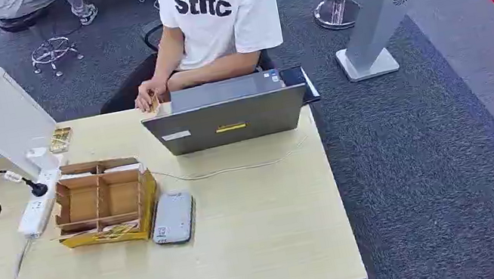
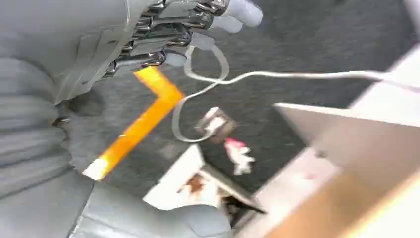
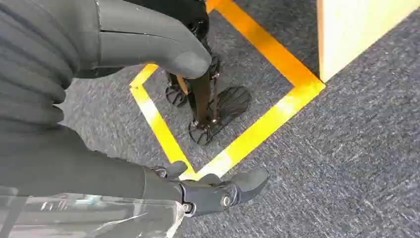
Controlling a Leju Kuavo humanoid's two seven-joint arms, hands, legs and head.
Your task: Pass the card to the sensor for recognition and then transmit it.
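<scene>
A light wooden table [image 1: 270, 243] carries a grey laptop [image 1: 229, 119], a cardboard divider box [image 1: 103, 202] and, touching the box's side, the flat grey sensor [image 1: 172, 217]. The card cannot be made out. The left hand [image 2: 163, 39] and right hand [image 3: 148, 114] hang over carpet, fingers apart, holding nothing.

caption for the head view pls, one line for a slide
Grey card reader beside a cardboard organizer on the desk, a person behind a laptop.
</scene>
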